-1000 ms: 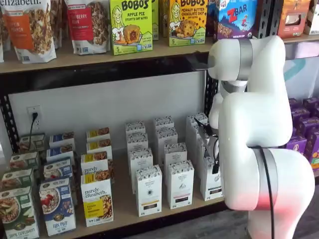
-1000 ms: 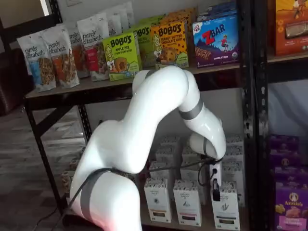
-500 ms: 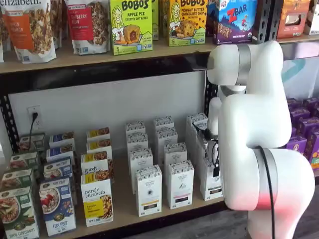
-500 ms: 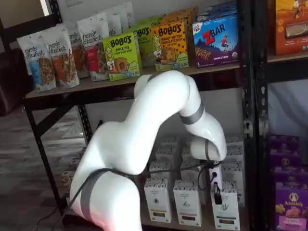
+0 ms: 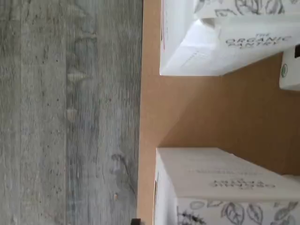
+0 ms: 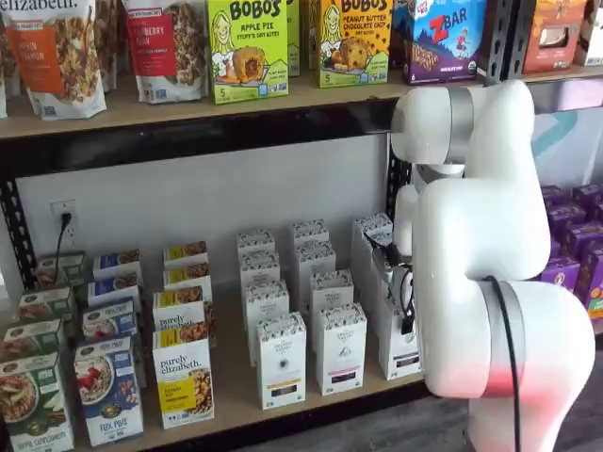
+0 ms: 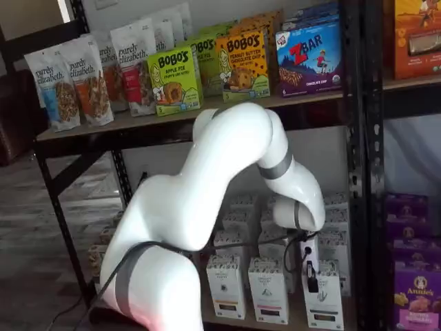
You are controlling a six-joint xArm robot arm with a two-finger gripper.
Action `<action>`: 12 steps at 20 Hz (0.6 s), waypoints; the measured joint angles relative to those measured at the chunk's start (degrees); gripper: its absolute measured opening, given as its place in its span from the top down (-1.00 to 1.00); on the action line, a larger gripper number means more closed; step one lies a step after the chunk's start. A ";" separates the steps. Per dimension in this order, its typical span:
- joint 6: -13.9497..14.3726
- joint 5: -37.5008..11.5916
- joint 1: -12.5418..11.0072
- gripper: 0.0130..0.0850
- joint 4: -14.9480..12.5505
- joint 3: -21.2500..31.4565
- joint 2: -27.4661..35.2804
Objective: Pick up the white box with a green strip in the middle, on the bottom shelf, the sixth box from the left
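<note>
The white arm [image 6: 480,245] was seen nearest the cameras, bent down in front of the shelving so that its wrist could be brought over the front row from above. The gripper [image 7: 311,283] was hung at the top of the white box [image 7: 322,302]. Only a dark finger was shown side-on in both shelf views, so it could not be told whether the claw was spread or clenched, nor whether the carton was yet gripped. A first closing of the claw on the box top was judged to be the step in hand.

The white box was stood upright at the front edge of the bottom shelf [image 6: 231,388], toward its right end, close by the black upright [image 7: 358,172]. It had been placed first in its file, presumably so that it could be lifted without the cartons behind being disturbed. Like white cartons [image 6: 281,360] were lined along the same front edge to one side, each file set apart from the next by a narrow gap, which was judged wide enough for a finger. Cereal boxes [image 6: 184,381] were ranged toward the left end.

In the wrist view the pale wooden board [image 5: 225,117] was shown bare between two cartons, with a grey plank floor [image 5: 70,112] beyond its front edge. Farther back, a white wall with a socket [image 6: 64,215] was visible, and snack boxes [image 6: 247,47] were lined on the upper board.
</note>
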 joint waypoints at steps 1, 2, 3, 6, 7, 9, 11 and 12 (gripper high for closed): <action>0.37 0.10 -0.03 -0.67 -0.46 -0.07 0.02; 0.42 0.18 -0.06 -0.67 -0.55 -0.13 0.03; 0.36 0.25 -0.08 -0.67 -0.51 -0.19 0.03; -0.15 0.54 -0.19 -0.44 -0.05 -0.39 -0.06; -0.07 0.53 -0.22 -0.44 -0.19 -0.40 -0.09; 0.31 0.61 -0.26 -0.33 -0.66 -0.42 -0.16; 0.65 0.77 -0.24 -0.22 -1.00 -0.39 -0.26; 1.02 0.79 -0.21 -0.22 -1.37 -0.30 -0.34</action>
